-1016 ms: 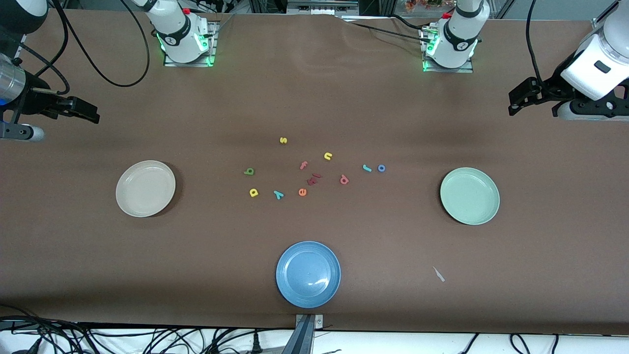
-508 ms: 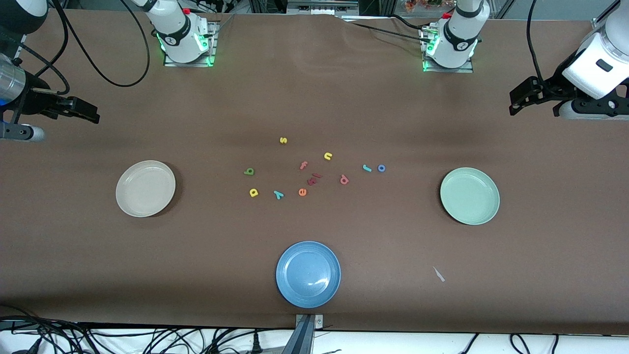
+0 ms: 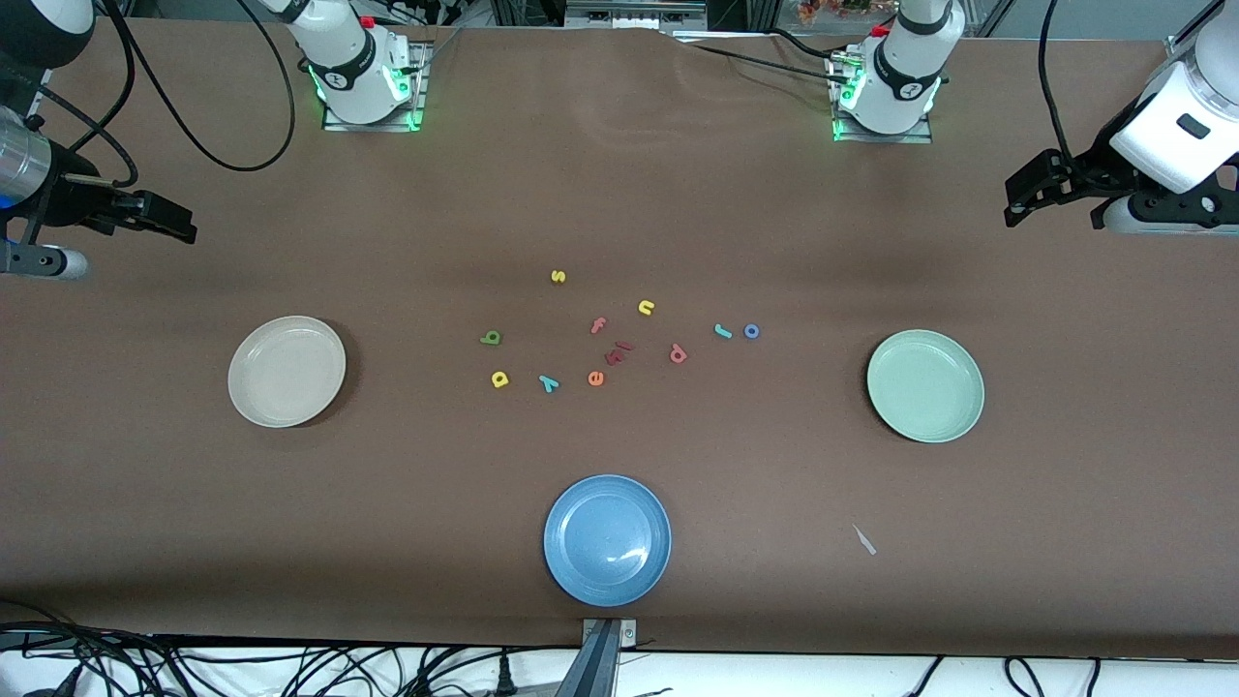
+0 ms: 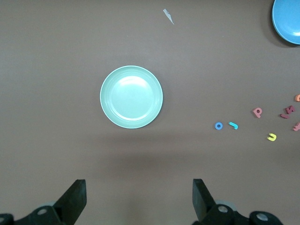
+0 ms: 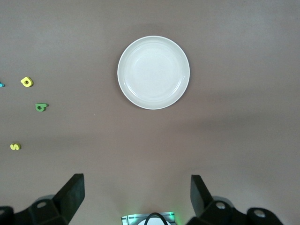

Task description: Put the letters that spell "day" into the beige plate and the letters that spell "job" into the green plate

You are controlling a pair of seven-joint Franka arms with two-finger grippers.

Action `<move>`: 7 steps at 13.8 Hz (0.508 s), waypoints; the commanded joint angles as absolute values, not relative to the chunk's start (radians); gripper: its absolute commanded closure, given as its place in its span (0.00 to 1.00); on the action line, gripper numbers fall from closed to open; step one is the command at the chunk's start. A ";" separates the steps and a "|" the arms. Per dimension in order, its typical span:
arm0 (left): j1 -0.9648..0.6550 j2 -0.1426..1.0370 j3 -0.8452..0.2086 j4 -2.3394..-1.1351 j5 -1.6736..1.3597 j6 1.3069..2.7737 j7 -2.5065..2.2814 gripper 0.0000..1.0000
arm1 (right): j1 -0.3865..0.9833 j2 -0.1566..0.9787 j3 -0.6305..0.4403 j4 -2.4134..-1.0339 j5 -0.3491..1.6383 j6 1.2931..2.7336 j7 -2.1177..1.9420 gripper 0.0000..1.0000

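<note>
Mid-table lie the yellow d (image 3: 499,378), green a (image 3: 491,337) and teal y (image 3: 549,383). Toward the left arm's end lie the salmon b (image 3: 678,354), teal j (image 3: 723,331) and blue o (image 3: 751,331). The beige plate (image 3: 287,371) sits toward the right arm's end and the green plate (image 3: 925,385) toward the left arm's end, with nothing in either. My left gripper (image 3: 1013,205) hangs open and empty high over bare table at its own end, with the green plate (image 4: 131,97) in its wrist view. My right gripper (image 3: 179,230) waits open and empty at its end, looking down on the beige plate (image 5: 153,72).
A blue plate (image 3: 607,539) sits near the front edge. Other letters lie among the task's: yellow s (image 3: 558,276), yellow n (image 3: 647,308), salmon f (image 3: 598,325), orange e (image 3: 595,378) and dark red pieces (image 3: 618,352). A pale scrap (image 3: 863,539) lies near the green plate.
The left arm's hand has shifted very slightly. The letters, the plates and the right arm stay where they were.
</note>
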State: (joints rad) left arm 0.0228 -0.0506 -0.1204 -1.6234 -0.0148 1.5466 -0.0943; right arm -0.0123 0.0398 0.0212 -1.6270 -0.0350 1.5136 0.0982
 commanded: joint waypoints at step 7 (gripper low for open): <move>0.023 -0.048 -0.124 -1.603 0.005 1.528 -0.078 0.00 | -0.009 0.032 0.017 -1.635 -0.032 1.520 0.084 0.00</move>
